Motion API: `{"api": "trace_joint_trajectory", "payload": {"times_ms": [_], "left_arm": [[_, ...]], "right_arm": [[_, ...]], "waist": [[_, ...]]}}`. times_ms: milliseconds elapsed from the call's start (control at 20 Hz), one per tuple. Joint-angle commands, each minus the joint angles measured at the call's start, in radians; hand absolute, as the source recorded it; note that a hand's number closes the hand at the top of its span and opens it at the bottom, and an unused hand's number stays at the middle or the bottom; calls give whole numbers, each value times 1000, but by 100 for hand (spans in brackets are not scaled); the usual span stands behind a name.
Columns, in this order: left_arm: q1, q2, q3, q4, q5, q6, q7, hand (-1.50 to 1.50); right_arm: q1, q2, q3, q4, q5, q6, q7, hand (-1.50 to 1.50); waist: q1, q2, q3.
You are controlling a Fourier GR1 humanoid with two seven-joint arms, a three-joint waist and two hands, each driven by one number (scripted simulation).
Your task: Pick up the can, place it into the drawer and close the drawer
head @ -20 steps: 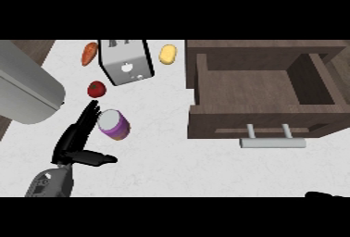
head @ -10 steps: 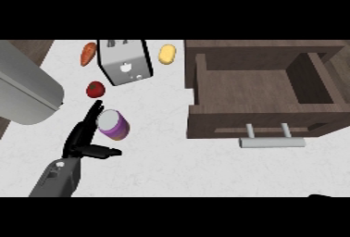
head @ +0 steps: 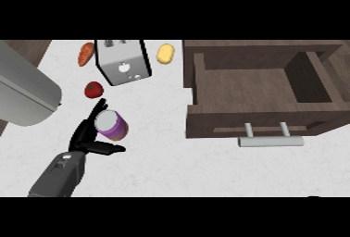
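Observation:
A purple can (head: pixel 111 126) with a pale lid stands on the white counter, left of centre. My left hand (head: pixel 86 134) is against its left side. The fingers reach straight up past the can's far edge and the thumb sticks out to the right just below it, so the hand is open and nothing is curled round the can. The brown drawer (head: pixel 259 88) stands pulled open at the right and its inside is bare. Its metal handle (head: pixel 270 141) faces me. Only a dark sliver of my right hand (head: pixel 313 196) shows at the lower right edge.
A silver toaster (head: pixel 123 62) stands at the back. An orange vegetable (head: pixel 86 53) lies to its left and a yellow one (head: pixel 165 53) to its right. A red fruit (head: pixel 94 89) lies just beyond the can. A large grey rounded object (head: pixel 24 95) fills the left edge.
My left hand has slid forward and to the right, up against the can, with the thumb now under it. The can has not moved. My right hand has sunk almost out of view.

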Motion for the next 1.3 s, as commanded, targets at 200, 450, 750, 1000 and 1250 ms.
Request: {"api": "trace_joint_trajectory", "payload": {"times_ms": [200,450,750,1000,1250], "left_arm": [[-71,-21,-19,77,-27,-37,-35,-150],[-107,-18,-13,131,-33,-98,-78,150],[-137,-51,-27,116,-39,-164,-71,150],[-125,-77,-8,109,-22,-106,-97,150],[-146,-118,113,98,89,143,-50,150]], "right_arm": [[-71,-27,-7,-10,17,-28,86,-150],[-58,6,9,66,41,-4,-45,-150],[-52,-29,-54,-13,-50,5,34,-150],[-58,-7,-30,91,17,5,-50,-150],[-81,-18,-24,26,41,-27,21,-150]], "waist": [[3,-1,0],[-9,6,-1],[-5,1,0],[-1,2,1],[12,-1,1]]}}
